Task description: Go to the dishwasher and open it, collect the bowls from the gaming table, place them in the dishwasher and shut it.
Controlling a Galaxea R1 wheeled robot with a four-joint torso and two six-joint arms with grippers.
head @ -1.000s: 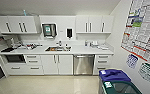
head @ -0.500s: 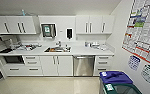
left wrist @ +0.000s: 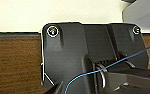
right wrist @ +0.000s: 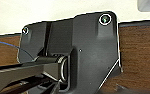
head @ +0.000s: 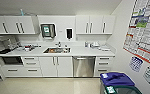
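— White kitchen wall ahead; where's the dishwasher (head: 83,66)?
— Lower centre-right of the frame, under the counter (head: 91,52), its steel door shut, bar handle across the top.
— Around it?
— White cupboard doors (head: 55,66) to its left below the sink (head: 56,50), drawers (head: 104,64) to its right, a purple-lidded bin (head: 116,79) at lower right, posters (head: 142,30) on the right wall.
— Grippers?
— Can't tell whether either is open or closed; the wrist views show dark plates over a wood-grain surface (left wrist: 14,62).

My view has slid a little right and closer; the dishwasher (head: 83,66) still sits right of centre, its door shut as before.
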